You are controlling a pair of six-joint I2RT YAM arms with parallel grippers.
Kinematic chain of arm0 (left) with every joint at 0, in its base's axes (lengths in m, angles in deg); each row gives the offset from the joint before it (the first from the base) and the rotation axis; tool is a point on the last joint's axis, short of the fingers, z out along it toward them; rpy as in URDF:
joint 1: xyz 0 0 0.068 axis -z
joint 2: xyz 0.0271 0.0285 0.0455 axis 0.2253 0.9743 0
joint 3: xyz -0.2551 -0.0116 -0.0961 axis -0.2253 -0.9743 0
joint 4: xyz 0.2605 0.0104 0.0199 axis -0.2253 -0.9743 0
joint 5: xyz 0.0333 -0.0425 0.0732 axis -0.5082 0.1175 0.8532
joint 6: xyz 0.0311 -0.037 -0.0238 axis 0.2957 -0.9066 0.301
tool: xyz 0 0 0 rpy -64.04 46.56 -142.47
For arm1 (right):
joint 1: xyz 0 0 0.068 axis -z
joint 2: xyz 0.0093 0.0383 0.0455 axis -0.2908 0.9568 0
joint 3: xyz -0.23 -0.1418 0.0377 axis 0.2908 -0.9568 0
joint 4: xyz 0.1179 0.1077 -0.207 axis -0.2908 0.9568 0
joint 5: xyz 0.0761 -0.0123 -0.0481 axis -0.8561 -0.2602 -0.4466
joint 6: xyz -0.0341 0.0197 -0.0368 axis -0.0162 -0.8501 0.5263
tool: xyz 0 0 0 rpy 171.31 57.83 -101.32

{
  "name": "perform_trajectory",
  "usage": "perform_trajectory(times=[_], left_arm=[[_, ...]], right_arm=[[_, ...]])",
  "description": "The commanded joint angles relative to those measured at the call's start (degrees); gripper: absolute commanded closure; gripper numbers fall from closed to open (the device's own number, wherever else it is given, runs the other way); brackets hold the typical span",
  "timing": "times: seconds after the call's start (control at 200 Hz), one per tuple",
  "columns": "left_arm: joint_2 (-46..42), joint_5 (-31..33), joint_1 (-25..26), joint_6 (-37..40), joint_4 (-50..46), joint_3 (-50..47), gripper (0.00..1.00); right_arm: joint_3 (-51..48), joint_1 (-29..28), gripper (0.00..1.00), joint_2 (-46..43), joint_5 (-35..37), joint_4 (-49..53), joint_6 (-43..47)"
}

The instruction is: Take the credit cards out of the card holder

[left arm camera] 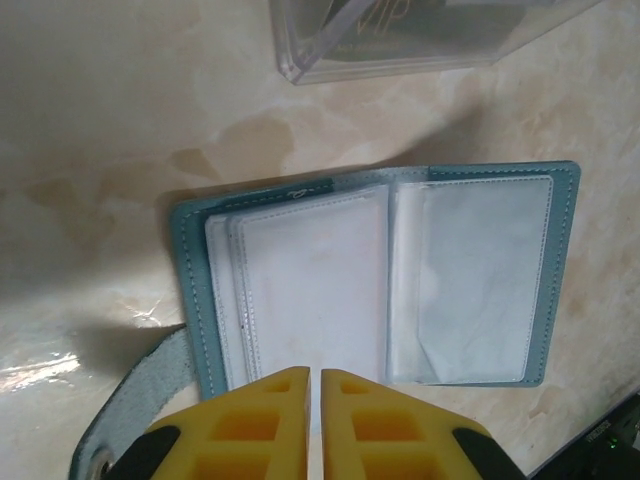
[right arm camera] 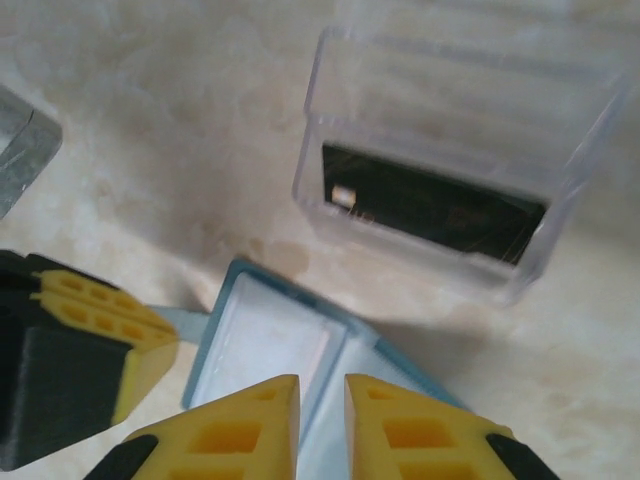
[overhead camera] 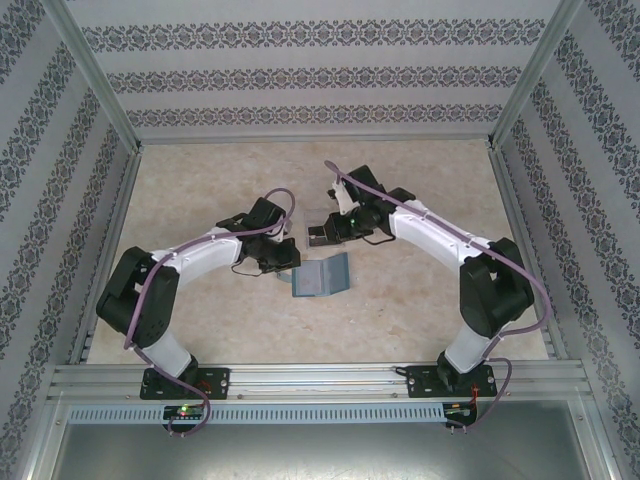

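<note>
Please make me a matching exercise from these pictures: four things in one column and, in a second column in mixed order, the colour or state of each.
Things:
1. card holder
2. plastic box
3. table
4. left gripper

Colour or state:
A. yellow fingers, a narrow gap between them
B. teal-blue, lying open
C. pale and marbled
D. transparent

Pairs: 1-B, 2-D, 3-C, 4-A
</note>
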Motion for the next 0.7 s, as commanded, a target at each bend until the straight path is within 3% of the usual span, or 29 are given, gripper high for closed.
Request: perform_trajectory(times=[0.0, 0.345, 0.699], left_arm=[[1.75, -0.75, 0.93, 0.93, 0.27, 1.81, 0.9], [5.53, 1.1, 0.95, 2.17, -2.32, 1.44, 0.98], [5.5, 1.8, 0.88, 1.53, -0.85, -1.77, 1.0]], right_arm=[[-3.02, -1.01, 0.82, -1.84, -4.47, -5.0, -10.6], [-8.12, -4.88, 0.81, 1.8, -7.39, -12.56, -21.88], [-4.85, -7.99, 0.79, 10.32, -9.07, -13.61, -29.85]])
